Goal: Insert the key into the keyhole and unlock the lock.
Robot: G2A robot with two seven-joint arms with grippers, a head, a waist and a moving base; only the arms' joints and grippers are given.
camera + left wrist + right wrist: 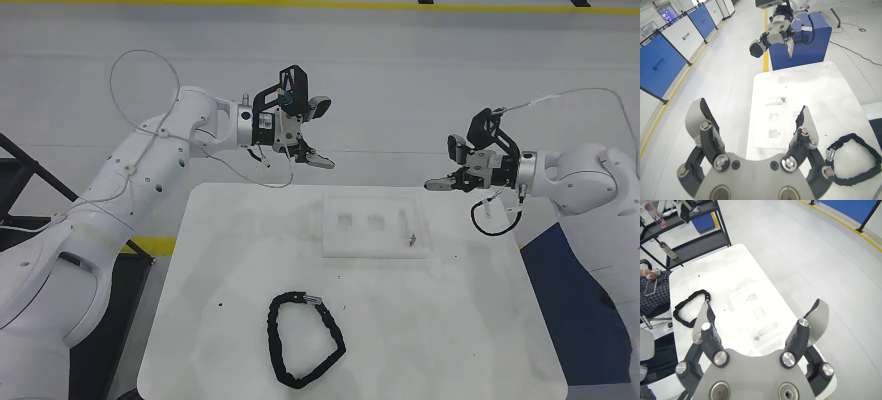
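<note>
Currently both end effectors were off the work. Left end effector [322, 132], upper centre-left of the top view: fingers spread wide apart, nothing between them, held over the floor just past the bench's [460, 320] upper left corner. Its own wrist view confirmed this, with the left end effector [753, 108] gaping and the dark pads [709, 113] bare.

Right end effector [446, 167], centre-right of the top view: also spread apart and empty, level with the bench's upper right corner. In the right wrist view it [761, 303] was wide open; the left wrist view showed it [772, 53] farther off in the upper centre of the frame, likewise open.

Key [410, 239] lay untouched in the white foam tray [345, 243], at the lower end of the rightmost of three recesses; small and metallic. Also seen at [783, 99] and [756, 337]. Tray [761, 123] [742, 313] sat on the upper middle of the bench [829, 106] [696, 279].

Lock [273, 335], a black fabric-sleeved chain in a closed loop, lay flat in the lower centre of the top view, well apart from tray and key. Its metal barrel [312, 297] sat at the top of the loop [831, 154]. Chain sleeve was visible at [853, 136] and [689, 298]. Neither end effector touched key or lock.
</note>
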